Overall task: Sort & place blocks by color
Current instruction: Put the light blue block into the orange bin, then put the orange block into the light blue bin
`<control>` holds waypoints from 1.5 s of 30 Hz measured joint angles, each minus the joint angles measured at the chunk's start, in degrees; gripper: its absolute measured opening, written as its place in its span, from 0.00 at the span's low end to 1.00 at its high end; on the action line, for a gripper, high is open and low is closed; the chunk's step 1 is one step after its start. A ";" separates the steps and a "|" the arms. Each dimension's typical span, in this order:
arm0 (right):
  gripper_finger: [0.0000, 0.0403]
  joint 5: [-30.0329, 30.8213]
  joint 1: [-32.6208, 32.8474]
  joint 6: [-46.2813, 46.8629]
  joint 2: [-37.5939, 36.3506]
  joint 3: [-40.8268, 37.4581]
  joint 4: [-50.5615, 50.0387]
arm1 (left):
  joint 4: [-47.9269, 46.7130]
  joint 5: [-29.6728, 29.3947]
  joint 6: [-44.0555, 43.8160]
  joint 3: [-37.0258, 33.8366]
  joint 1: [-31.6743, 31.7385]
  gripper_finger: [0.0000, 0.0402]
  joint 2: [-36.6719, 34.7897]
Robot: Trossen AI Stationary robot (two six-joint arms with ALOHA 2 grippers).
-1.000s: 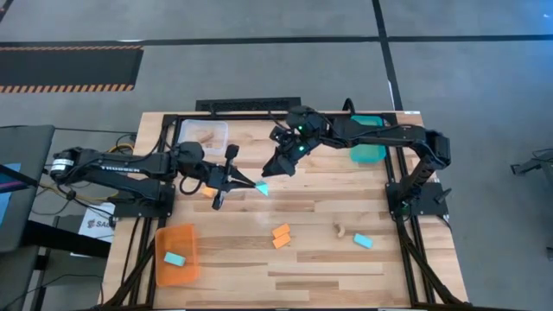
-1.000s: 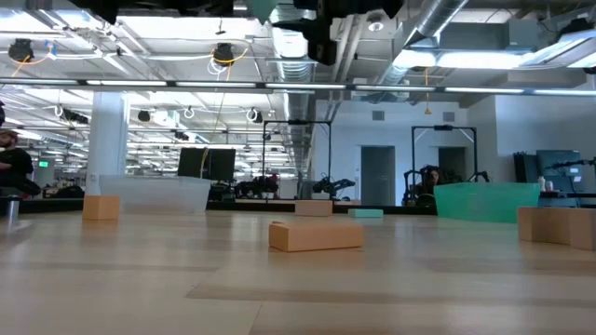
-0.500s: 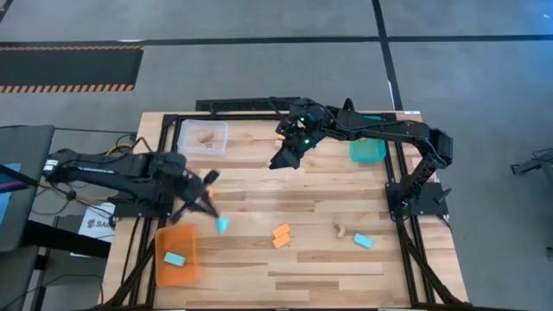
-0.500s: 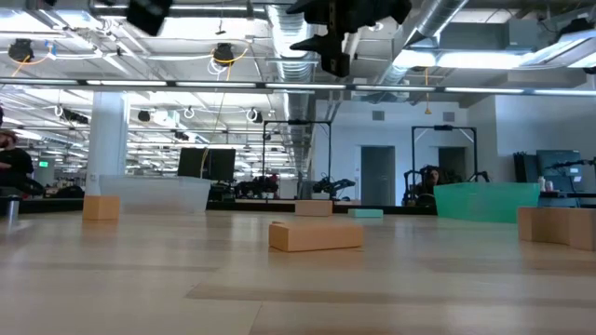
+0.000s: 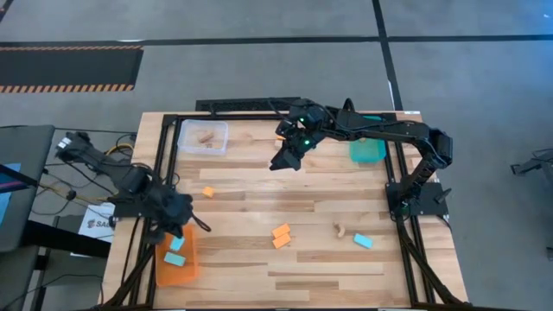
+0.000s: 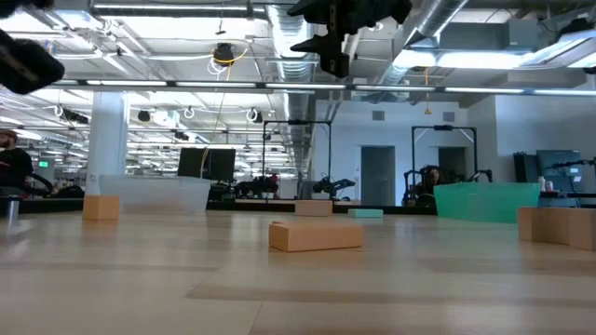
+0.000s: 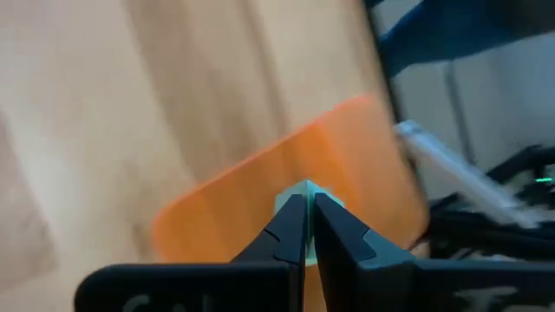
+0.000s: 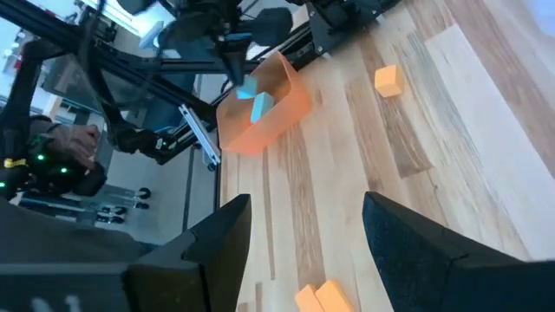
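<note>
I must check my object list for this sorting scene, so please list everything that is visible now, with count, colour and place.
Table: one, light wood, under everything.
Orange tray: one, front left corner.
Clear tray: one, back left.
Teal tray: one, back right.
Light blue blocks: three; one held over the orange tray, one lying in it, one on the table front right.
Orange blocks: four; one left of centre, two touching near the middle, one at the back by the right gripper.
Tan blocks: at least two; in the clear tray, on the table front right.
People: at least two, far behind the table.
Left gripper: shut on a blue block.
Right gripper: open, high over the back.
</note>
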 joint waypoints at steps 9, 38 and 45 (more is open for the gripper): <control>0.61 -0.02 0.42 -0.30 0.00 0.00 -3.01 | -2.08 -1.62 5.19 -1.16 0.02 0.00 9.34; 0.61 3.04 2.27 -5.81 -4.65 -0.02 -16.55 | -3.88 -0.74 5.12 1.45 1.51 0.40 15.47; 0.61 4.88 4.62 -5.41 -7.41 0.00 -25.18 | -4.43 -8.07 14.37 11.04 5.94 0.49 15.45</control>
